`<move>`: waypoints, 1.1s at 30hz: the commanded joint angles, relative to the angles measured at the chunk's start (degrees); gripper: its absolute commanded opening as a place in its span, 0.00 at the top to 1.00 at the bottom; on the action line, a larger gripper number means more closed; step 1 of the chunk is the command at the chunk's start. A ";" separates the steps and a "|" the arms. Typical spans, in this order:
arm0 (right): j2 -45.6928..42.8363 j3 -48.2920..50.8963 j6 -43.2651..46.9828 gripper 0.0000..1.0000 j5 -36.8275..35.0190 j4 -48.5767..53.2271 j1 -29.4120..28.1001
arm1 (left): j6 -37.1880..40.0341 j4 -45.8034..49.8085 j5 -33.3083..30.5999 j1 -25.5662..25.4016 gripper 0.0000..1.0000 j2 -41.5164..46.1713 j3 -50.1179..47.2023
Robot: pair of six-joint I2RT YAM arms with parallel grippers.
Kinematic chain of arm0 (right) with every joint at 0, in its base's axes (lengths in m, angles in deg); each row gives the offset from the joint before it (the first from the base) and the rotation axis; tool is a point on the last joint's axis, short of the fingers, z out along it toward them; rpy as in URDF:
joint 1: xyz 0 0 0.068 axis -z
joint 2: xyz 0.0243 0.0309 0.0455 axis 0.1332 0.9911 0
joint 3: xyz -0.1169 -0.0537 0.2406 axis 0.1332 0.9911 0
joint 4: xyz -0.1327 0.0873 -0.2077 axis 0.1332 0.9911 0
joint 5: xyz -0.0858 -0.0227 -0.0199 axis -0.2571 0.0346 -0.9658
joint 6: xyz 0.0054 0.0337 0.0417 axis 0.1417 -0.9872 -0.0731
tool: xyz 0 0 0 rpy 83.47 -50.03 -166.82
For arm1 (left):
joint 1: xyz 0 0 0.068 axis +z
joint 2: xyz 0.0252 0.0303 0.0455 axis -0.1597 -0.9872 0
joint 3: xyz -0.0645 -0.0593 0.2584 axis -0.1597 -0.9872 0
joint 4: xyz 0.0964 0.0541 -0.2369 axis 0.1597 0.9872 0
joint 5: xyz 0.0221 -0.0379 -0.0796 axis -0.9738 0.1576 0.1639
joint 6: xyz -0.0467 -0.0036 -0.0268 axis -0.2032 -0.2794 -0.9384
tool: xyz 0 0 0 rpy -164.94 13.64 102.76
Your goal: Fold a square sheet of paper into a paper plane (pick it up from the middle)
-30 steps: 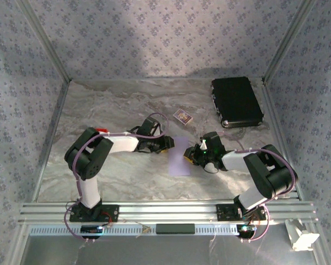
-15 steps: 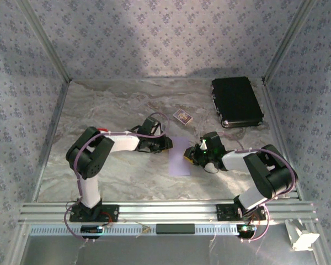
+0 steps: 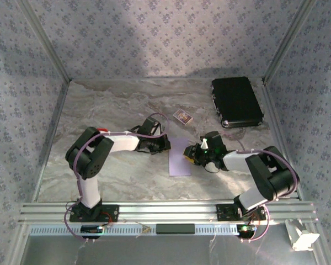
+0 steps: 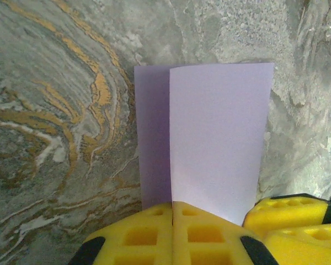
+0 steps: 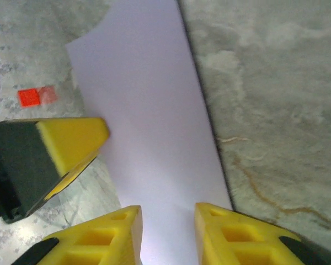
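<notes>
The thin, pale lilac square sheet of paper point(image 3: 180, 160) lies on the grey marbled table point(image 3: 110, 105), midway between the two arms. From above it reads as a narrow rectangle. Its long axis runs from the near edge of the table toward the far wall. In the left wrist view it shows as two tones, a paler panel beside a darker strip, with a straight line between them. Whether that line is a crease or a lifted layer cannot be told.

The left gripper point(image 4: 172, 234) comes at the sheet from its left long side, and its yellow jaws are pressed together. The line between the two tones runs into the seam, so it appears to pinch the paper there. The right gripper point(image 5: 168, 237) sits over the opposite long side. Its jaws stand a little apart and bare paper shows in the gap, so nothing is gripped.

Both arms are at the sheet, which lies straight ahead of each pair of fingers. The next fold will likely turn on the left arm's pinch.

A small red block point(image 5: 28, 97) lies near the left gripper. A small patterned card point(image 3: 182, 116) sits just beyond the sheet, and a black rectangular case point(image 3: 237, 102) lies further off to the right. No writing can be read anywhere.
</notes>
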 commanded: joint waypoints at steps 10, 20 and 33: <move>-21.10 -2.33 21.54 0.41 -12.82 20.18 -2.92 | -1.54 6.20 3.40 1.62 1.00 6.29 0.68; -30.91 0.41 43.39 0.40 -32.55 18.58 -19.67 | -1.14 8.35 3.88 2.63 1.00 7.60 0.94; -18.79 -5.12 52.05 0.42 -43.35 19.84 -34.33 | -1.01 9.23 3.43 2.70 1.00 7.79 1.29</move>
